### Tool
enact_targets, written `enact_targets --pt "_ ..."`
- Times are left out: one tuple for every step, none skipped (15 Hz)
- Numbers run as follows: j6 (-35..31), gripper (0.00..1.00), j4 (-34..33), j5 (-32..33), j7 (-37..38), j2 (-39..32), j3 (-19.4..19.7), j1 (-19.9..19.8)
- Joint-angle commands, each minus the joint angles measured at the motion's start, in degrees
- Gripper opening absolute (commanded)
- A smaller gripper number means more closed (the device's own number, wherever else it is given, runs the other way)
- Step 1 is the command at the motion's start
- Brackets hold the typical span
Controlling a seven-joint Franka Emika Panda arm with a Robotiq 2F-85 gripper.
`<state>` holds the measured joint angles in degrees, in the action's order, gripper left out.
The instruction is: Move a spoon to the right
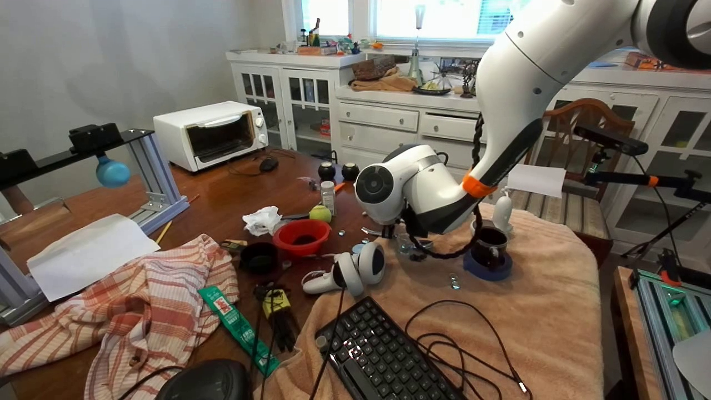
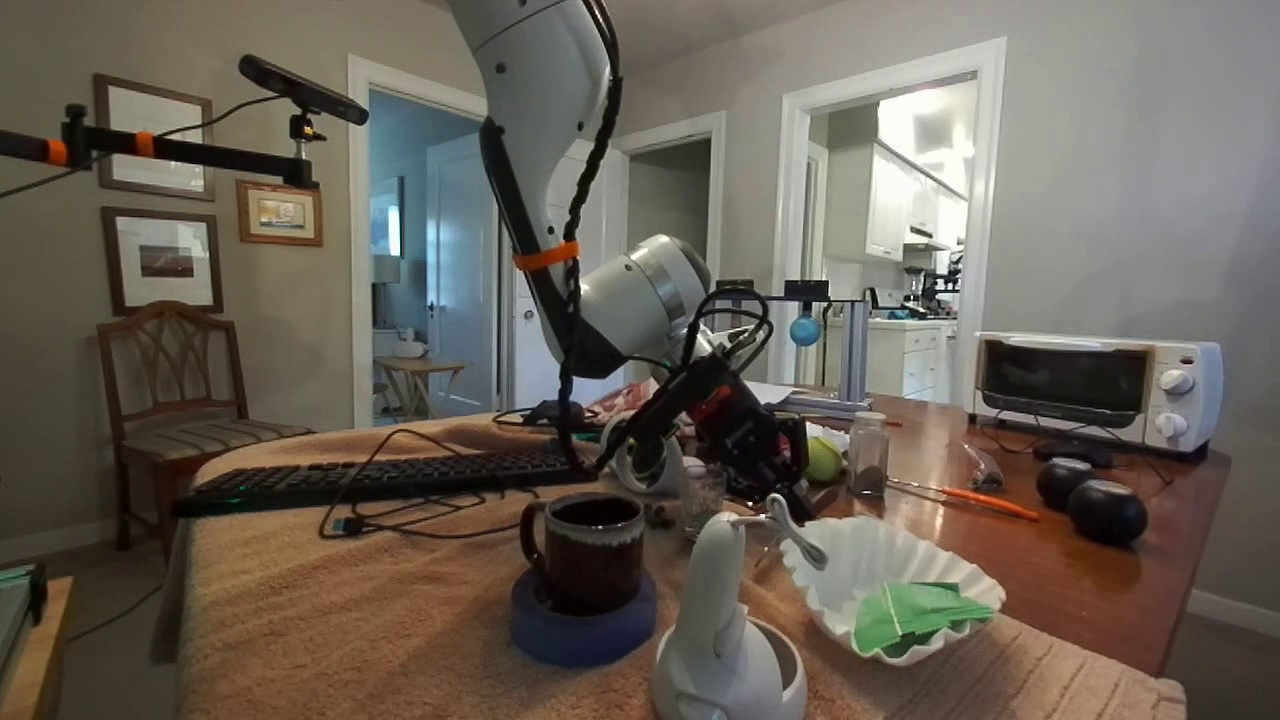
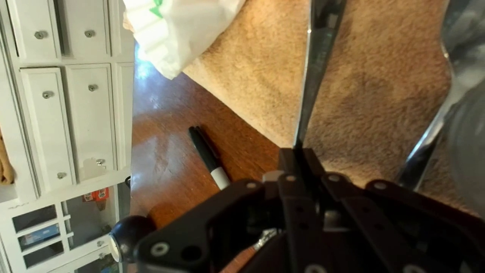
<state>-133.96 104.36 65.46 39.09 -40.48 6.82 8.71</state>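
- At the left of my wrist view, a white dish with a fluted rim (image 3: 185, 38) overlaps the edge of a fuzzy tan towel (image 3: 257, 79).
- Below it, a slim black-and-white marker (image 3: 208, 157) lies on the glossy brown wooden table (image 3: 163, 148).
- In the middle, my black two-fingered gripper (image 3: 298, 151) is clamped on the near end of a slim, shiny, dark-looking metal spoon (image 3: 313, 72). The spoon extends over the towel and out of the top of the view; I can't see its far end or tell whether it touches the cloth.
- I judge it light, stiff and hard to damage, but slippery, and thin enough to give my pads little to bite on.
- Held by its end, it may droop or twist. If it slips, I'd rather re-grip farther along the straight handle, nearer the balance, pads square to its flat faces.
- At the right lie a second shiny metal utensil (image 3: 429, 140) and a clear, round-sided glass (image 3: 471, 144), probably fragile; going that way, I'd lift well over both.
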Motion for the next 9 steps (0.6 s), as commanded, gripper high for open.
enact_targets --pt "-0.33 0.02 0.34 0.25 -1.06 0.12 -1.63 -1.28" --pt "-0.47 0.19 0.47 0.16 -1.23 0.20 -1.87 -1.43" --pt "-0.71 0.33 0.54 0.16 -1.42 0.19 -2.09 -1.60" --pt "-0.88 0.40 0.64 0.16 -1.64 0.23 -2.28 -1.71" --pt "-1.00 0.47 0.68 0.05 -1.89 0.24 -2.48 -1.84" --pt "-1.17 0.55 0.78 -0.04 -2.27 0.32 -2.66 -1.99" --pt "-1.31 0.62 0.82 -0.13 -2.69 0.32 -2.85 -2.15" --pt "-1.34 0.71 0.89 -0.13 -2.83 0.37 -2.93 -2.22" --pt "-1.33 0.75 0.94 -0.16 -3.17 0.57 -2.95 -2.29"
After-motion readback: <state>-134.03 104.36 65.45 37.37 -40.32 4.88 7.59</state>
